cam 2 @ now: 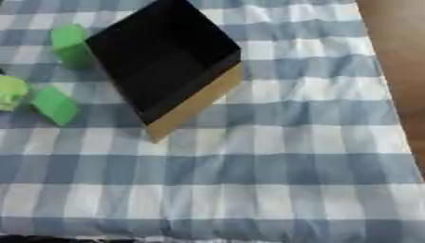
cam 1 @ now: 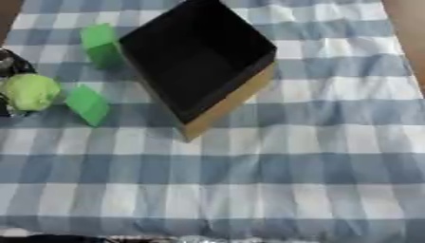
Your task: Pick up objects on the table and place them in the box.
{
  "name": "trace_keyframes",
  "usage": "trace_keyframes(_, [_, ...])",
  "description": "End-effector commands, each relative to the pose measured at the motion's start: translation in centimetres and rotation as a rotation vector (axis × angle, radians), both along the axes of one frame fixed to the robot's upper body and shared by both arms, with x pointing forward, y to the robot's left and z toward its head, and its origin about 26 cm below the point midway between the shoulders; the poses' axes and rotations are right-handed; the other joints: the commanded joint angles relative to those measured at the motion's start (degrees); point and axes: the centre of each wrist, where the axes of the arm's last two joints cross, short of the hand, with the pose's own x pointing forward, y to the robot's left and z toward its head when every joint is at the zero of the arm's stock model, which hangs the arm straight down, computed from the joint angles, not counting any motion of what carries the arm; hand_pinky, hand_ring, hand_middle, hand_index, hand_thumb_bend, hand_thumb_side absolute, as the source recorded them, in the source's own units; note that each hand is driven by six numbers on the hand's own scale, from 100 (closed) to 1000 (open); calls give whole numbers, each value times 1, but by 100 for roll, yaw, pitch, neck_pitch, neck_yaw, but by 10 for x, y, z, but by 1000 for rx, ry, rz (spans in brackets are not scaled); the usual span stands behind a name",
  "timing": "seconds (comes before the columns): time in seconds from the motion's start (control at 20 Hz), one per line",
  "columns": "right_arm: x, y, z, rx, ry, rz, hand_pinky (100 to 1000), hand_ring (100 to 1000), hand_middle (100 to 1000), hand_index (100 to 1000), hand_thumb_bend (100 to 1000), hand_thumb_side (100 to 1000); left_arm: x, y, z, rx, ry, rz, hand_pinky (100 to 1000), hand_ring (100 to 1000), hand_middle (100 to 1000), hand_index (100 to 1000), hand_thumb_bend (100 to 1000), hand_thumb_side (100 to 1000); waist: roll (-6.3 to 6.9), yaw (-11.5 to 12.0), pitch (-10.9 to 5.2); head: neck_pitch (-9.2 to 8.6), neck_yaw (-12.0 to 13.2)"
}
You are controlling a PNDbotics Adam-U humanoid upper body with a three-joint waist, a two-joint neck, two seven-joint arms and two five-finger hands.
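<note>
An open box (cam 1: 241, 97) with a black inside and tan outer walls stands askew on the checked cloth, upper middle. A green block (cam 1: 99, 45) stands next to its left corner. A second green block (cam 1: 87, 104) lies further forward, left of the box. At the left edge is a yellow-green round thing (cam 1: 32, 91), just left of that second block. My left hand (cam 1: 8, 64) shows only as dark and silver parts above and below it, curled round it. In the right eye view the round thing (cam 2: 10, 92) is cut by the edge. My right hand shows in no view.
The blue and white checked cloth (cam 1: 274, 175) covers the table, with a wide stretch of it in front of and to the right of the box. Brown wood (cam 2: 398, 52) borders the cloth on the right. Dark shapes (cam 1: 58, 238) show at the bottom edge.
</note>
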Motion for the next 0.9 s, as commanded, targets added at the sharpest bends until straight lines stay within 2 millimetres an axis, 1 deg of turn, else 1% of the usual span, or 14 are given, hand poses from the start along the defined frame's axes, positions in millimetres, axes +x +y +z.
trace_keyframes(0.05, [-2, -1, 8, -24, -18, -1, 886, 1000, 421, 886, 100, 552, -8, -6, 41, 7, -138, -21, 759, 650, 542, 680, 282, 100, 84, 24, -154, 32, -33])
trace_keyframes(0.2, [-3, -2, 8, -26, -20, 0, 886, 1000, 422, 886, 100, 551, -12, -30, 70, 24, -221, -104, 764, 657, 549, 687, 284, 100, 90, 53, -184, 32, -79])
trace_keyframes(0.25, [-3, -2, 8, -27, -20, 0, 886, 1000, 422, 886, 100, 551, -13, -36, 77, 30, -237, -125, 764, 658, 550, 687, 282, 100, 92, 62, -191, 32, -88])
trace_keyframes(0.4, [-3, -3, 8, -29, -16, 3, 886, 1000, 422, 886, 100, 551, -14, -67, 100, 55, -288, -233, 765, 661, 551, 687, 282, 100, 98, 84, -225, 32, -102])
trace_keyframes(0.65, [-4, -3, 7, -28, -10, 4, 886, 1000, 422, 885, 100, 551, -12, -113, 122, 57, -333, -370, 768, 660, 551, 689, 254, 100, 89, 90, -281, 32, -107])
trace_keyframes(0.75, [-4, -3, 8, -26, -9, 7, 886, 1000, 423, 885, 100, 551, -11, -133, 129, 41, -354, -429, 769, 660, 550, 690, 239, 100, 81, 90, -308, 32, -89])
trace_keyframes(0.9, [-4, -3, 8, -22, -9, 16, 886, 1000, 424, 885, 100, 550, -9, -169, 135, 17, -369, -526, 772, 662, 553, 695, 230, 100, 54, 73, -349, 32, -16])
